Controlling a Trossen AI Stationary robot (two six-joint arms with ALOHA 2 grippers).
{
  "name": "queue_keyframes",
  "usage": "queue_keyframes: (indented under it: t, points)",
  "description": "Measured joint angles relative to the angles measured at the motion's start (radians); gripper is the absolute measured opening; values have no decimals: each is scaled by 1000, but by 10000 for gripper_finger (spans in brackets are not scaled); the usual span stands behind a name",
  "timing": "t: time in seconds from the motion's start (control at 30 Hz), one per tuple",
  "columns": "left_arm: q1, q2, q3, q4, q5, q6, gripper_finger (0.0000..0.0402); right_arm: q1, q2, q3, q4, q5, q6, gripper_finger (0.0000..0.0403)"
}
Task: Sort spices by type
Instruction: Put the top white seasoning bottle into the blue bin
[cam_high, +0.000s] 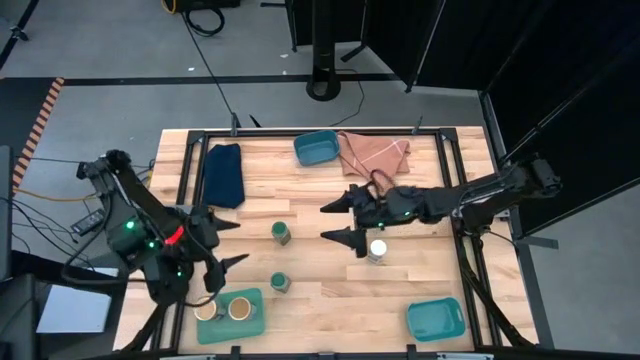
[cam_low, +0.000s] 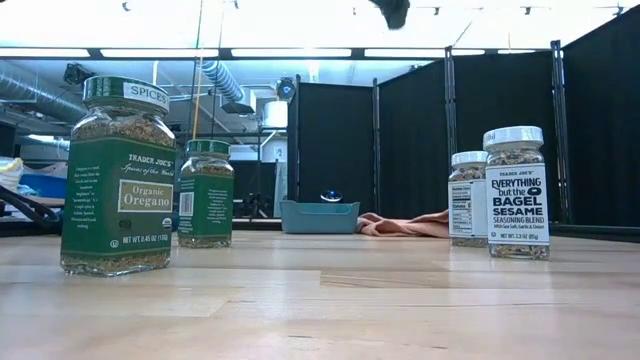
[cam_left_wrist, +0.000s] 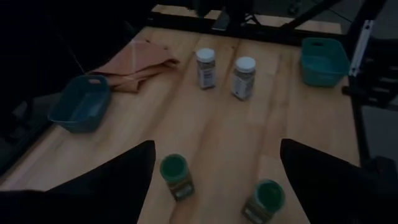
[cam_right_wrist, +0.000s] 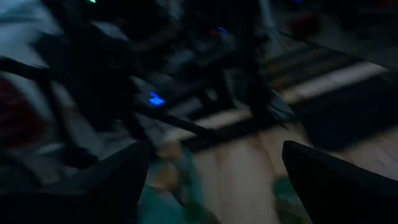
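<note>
From above, the left tool (cam_high: 222, 246) hangs over the tabletop's (cam_high: 320, 300) left side with its fingers spread wide and nothing between them; the right tool (cam_high: 334, 221) reaches in from the right toward the middle, equally wide and equally empty; its arm covers part of the scene below it.

Two green jars stand near the middle-left: one (cam_high: 282, 234) farther back, one (cam_high: 280, 284) nearer the front edge; in the low view they show as oregano jars, the near one (cam_low: 118, 176) large and the far one (cam_low: 206, 193) smaller behind it. Two tan jars (cam_high: 222, 309) sit side by side in the front-left tray (cam_high: 254, 322); the left arm's base hides that tray's left edge, and the low view does not show them.

Only one white jar (cam_high: 377, 250) is plain from above, just beside the right tool's lower finger; the second is hidden under the right arm there; the low view shows both, the sesame blend jar (cam_low: 516, 193) in front and its twin (cam_low: 467, 199) partly covered behind it, and the left wrist view shows them (cam_left_wrist: 244, 77) standing close together, apart.

A back tray (cam_high: 316, 149) lies beside an orange cloth (cam_high: 374, 152), whose front edge is under the right arm; a dark cloth (cam_high: 224, 174) lies at the back left; a third tray (cam_high: 436, 320) sits at the front right.

The right wrist view is dark and smeared; its two fingers, some wood, dark frame rails, a blue light and a teal shape can be made out.
</note>
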Motion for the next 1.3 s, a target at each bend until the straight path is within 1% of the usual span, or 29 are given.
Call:
queue_keyframes:
  t: [0.07, 0.13, 0.37, 0.47, 0.57, 0.7, 0.83, 0.93, 1.03, 1.13, 1.23, 1.3]
  points:
    - [21, -5, 0, 8, 0, 29, 351, -6, -32, 0, 29, -58, -4, 374]
    - [44, -6, -1, 28, 1, 69, 351, -10, -65, 0, 44, -94, -7, 374]
    - [163, -6, -1, 164, 94, 306, 351, -10, -191, 0, 44, -101, -65, 374]
    - [222, -6, -1, 222, 143, 398, 351, -10, -244, 1, -16, -87, -93, 374]
    - [276, -6, -2, 269, 199, 471, 351, -9, -293, 1, -162, 4, -103, 374]
    - [340, -5, -2, 297, 272, 550, 351, -2, -336, 1, -387, 184, -76, 374]
    - [391, -5, -2, 295, 299, 591, 351, 10, -354, 1, -602, 354, -8, 374]
    - [418, -5, -2, 324, 320, 633, 351, 20, -349, 1, -754, 450, 52, 374]
    - [442, -5, -2, 380, 342, 700, 351, 27, -328, 0, -890, 514, 118, 374]
    - [476, -5, -2, 407, 354, 736, 351, 30, -298, 0, -996, 549, 160, 374]
    - [509, -5, -2, 413, 372, 755, 351, 30, -258, 0, -1067, 574, 181, 374]
    - [533, -6, -21, 457, 397, 761, 351, 31, -232, 0, -1089, 586, 180, 374]
